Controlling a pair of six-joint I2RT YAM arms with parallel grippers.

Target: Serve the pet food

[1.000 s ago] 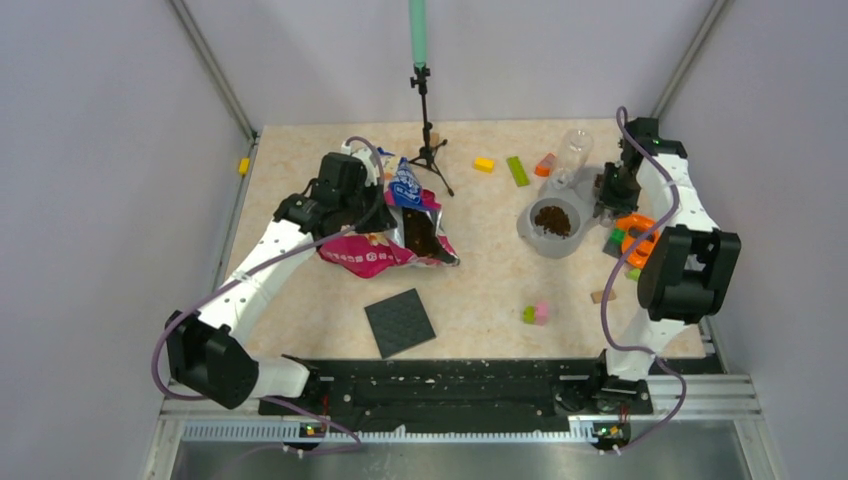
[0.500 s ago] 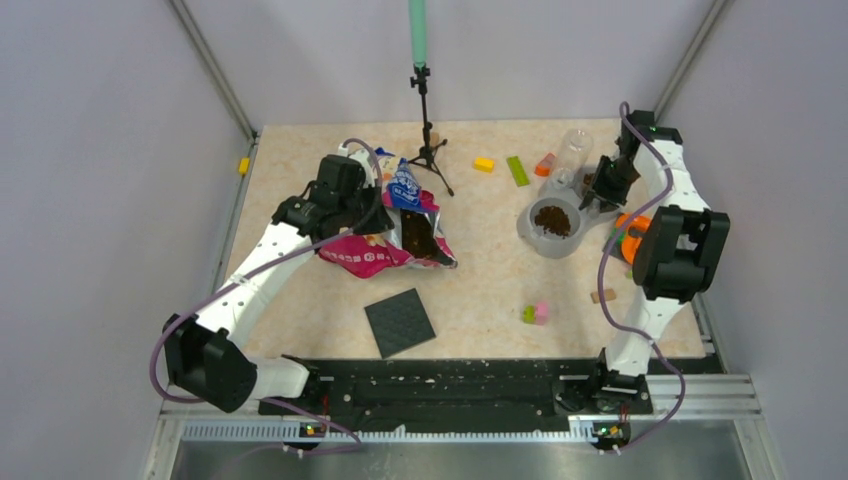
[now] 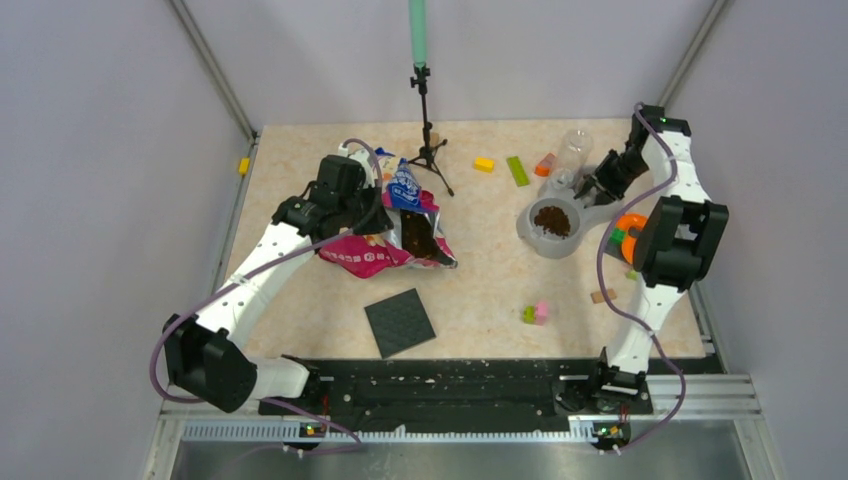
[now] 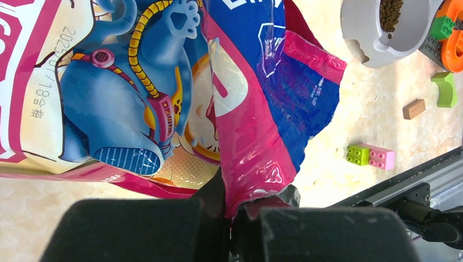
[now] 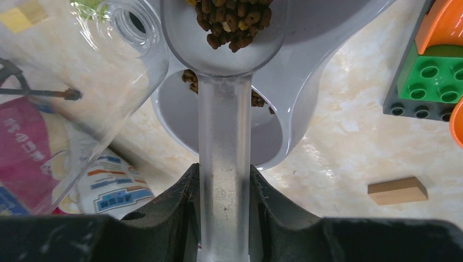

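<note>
Gripping scoop (image 5: 224, 136) handle in right hand (image 5: 224, 191), wrist now swung toward table's far right corner. Holding pet food (image 5: 232, 19) level over bowl (image 5: 306, 82); tipping looks next. Pinching bag (image 4: 109, 109) edge tight in left hand (image 4: 229, 218).

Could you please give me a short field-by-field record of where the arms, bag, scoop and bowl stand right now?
left gripper: shut on the edge of the bag
bag: lying open on the table, kibble showing inside
right gripper: shut on the scoop handle
scoop: clear, loaded with kibble, over the bowl
bowl: grey, holds a heap of kibble
</note>
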